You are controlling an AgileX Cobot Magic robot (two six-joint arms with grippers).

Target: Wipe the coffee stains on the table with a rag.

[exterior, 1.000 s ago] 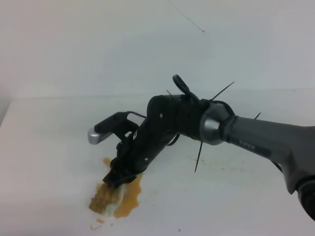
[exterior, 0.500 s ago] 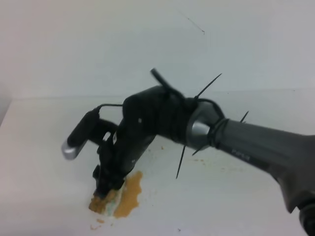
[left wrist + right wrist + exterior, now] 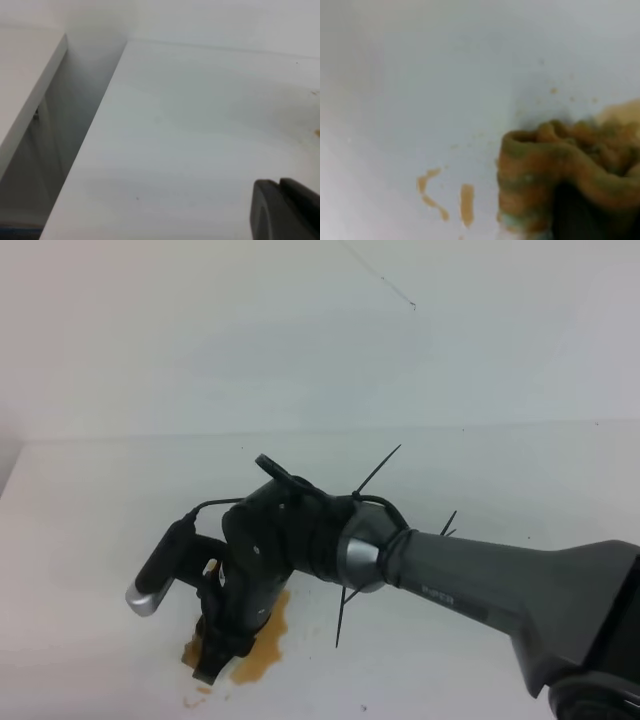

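The right end effector presses down on the brown-soaked, greenish lumpy cloth rag, apparently gripping it against the white matte worktop to scrub the orange-brown coffee stains.

- The table around the right gripper has a smooth, matt white top.
- The rag right at the fingertips is soft cloth, lumpy and folded, soaked brown with a pale green tint at its lower edge.
- The coffee stains just beside the gripper look like a thin, wet, orange-brown film; small streaks lie beside the rag.
- The right arm behind the gripper has a dark grey matt shell with a dull silver ring.
- The left gripper looks like dark matt plastic.
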